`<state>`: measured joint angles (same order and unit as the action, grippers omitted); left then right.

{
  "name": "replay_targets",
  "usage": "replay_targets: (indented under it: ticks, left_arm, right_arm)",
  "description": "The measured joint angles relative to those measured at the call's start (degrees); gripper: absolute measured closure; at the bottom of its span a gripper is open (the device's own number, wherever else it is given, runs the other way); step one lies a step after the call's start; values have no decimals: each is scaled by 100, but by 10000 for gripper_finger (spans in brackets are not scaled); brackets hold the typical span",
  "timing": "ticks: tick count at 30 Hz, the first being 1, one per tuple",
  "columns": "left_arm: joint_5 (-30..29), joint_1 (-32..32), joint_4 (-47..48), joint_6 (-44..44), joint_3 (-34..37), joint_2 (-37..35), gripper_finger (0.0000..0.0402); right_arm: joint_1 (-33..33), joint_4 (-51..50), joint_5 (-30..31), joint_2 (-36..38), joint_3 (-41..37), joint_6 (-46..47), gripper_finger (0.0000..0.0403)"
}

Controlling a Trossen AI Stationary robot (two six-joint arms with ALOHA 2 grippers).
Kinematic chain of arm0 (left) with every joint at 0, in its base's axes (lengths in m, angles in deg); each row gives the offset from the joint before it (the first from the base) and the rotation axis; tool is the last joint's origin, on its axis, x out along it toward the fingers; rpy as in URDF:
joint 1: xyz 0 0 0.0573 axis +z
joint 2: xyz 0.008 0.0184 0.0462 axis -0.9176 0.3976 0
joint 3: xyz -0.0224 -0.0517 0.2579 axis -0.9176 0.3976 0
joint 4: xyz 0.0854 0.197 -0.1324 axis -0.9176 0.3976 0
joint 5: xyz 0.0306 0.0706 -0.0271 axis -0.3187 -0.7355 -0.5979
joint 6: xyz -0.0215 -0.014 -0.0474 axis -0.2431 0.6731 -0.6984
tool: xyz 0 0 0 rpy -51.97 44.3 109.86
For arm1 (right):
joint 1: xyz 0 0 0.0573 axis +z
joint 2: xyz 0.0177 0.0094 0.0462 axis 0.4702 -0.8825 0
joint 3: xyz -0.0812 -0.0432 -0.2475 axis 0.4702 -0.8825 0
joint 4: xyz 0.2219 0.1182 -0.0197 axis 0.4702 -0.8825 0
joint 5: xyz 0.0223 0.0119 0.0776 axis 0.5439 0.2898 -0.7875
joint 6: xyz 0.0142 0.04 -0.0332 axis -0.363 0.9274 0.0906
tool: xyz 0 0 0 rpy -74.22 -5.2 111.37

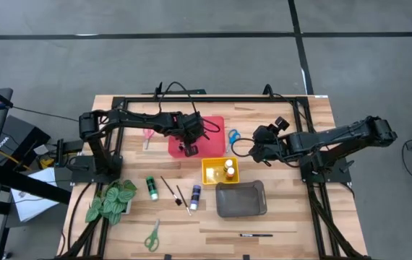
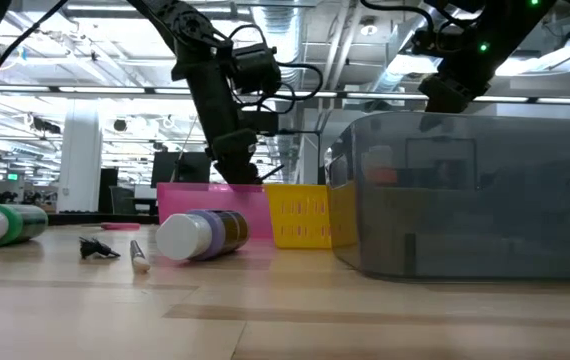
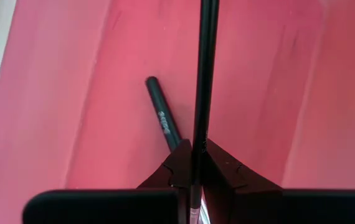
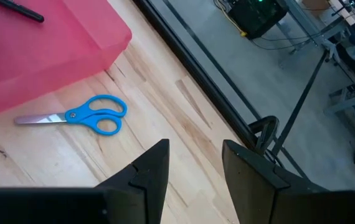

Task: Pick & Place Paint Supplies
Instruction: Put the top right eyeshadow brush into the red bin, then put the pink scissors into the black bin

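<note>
Paint supplies lie partly sorted in the high view: two small bottles (image 1: 228, 170) stand in the yellow tray (image 1: 210, 175) near the worktop's middle, while the left end effector (image 1: 189, 146) hangs over the red tray (image 1: 212, 124) toward the far edge; a green bottle (image 1: 150, 188), two brushes (image 1: 170, 189) and a purple bottle (image 1: 195, 195) lie loose on the worktop between the trays and the near edge, green scissors (image 1: 152, 235) and another brush (image 1: 256, 235) lie close to that near edge, pink scissors (image 1: 147, 137) sit beside the red tray, and the grey tray (image 1: 241, 199) looks empty. In the low view, the purple bottle and green bottle (image 2: 5, 222) lie on their sides on the wood, so much is left to place. In the left wrist view, the left end effector is clamped shut on a thin dark paintbrush (image 3: 203, 81) held over the red tray's floor, where one brush (image 3: 164, 115) already lies; my reading is that this one is about to be put down beside it. In the right wrist view, the right end effector (image 4: 194, 163) stands partly open and holds nothing, above bare worktop near blue scissors (image 4: 81, 116), which lie just beside the red tray, not yet picked.
</note>
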<state>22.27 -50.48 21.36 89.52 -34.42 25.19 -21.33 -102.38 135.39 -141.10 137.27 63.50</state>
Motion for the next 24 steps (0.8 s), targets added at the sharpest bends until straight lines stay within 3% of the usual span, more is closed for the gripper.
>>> replay_targets:
  ticks: [9, 24]
  left_arm:
    - [-2, 0, -24, 0, 0, 0, 379]
    - [-61, 0, -24, 0, 0, -4, 285]
  right_arm:
    - [0, -7, 0, 0, 0, 2, 259]
    - [0, -1, -21, 0, 0, 2, 259]
